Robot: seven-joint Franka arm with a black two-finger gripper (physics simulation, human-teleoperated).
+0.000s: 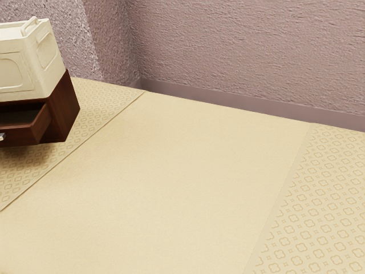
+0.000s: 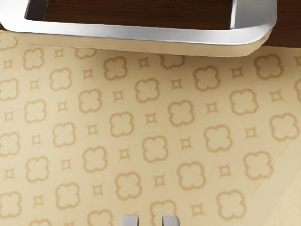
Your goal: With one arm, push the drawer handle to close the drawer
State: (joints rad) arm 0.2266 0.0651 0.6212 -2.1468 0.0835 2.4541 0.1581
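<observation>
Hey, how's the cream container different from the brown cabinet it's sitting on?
The container is cream, while the cabinet is dark reddish-brown. The container's visible sides carry molded panels, whereas the cabinet has a drawer pulled partly out. Both are boxy.

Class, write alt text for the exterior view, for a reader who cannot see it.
A dark wooden cabinet, cut off by the exterior view's left edge, stands with its drawer pulled open and part of a silver handle showing. A cream container sits on top. Around them spreads a pale surface with patterned borders, backed by rough, mauve-grey walls.
</observation>
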